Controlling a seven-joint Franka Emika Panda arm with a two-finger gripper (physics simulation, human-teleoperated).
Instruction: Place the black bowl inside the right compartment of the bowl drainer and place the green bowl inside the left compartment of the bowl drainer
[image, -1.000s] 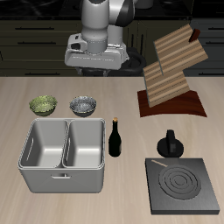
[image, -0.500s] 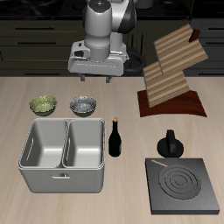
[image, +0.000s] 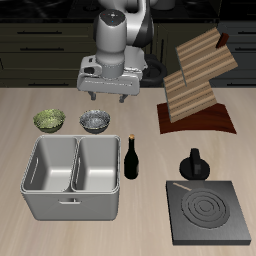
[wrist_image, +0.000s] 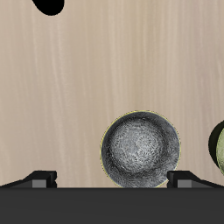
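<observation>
The black bowl (image: 96, 121) with its silvery speckled inside rests on the table just behind the bowl drainer (image: 72, 207), a light-grey tub with two basins. Beside it sits the olive-green bowl (image: 49, 120). My gripper (image: 108, 97) hangs open above and slightly behind the black bowl, touching nothing. In the wrist view the black bowl (wrist_image: 141, 148) lies between the two fingertips (wrist_image: 42, 178), apart from them, and only an edge of the green bowl (wrist_image: 218, 147) shows.
A dark bottle (image: 132, 159) stands beside the drainer. A black stove plate (image: 209, 213) and its black control knob sit toward the front. A wooden rack (image: 194, 90) stands farther back.
The gripper has come down and forward toward the black bowl over the last second. The bowls and the drainer have not moved.
</observation>
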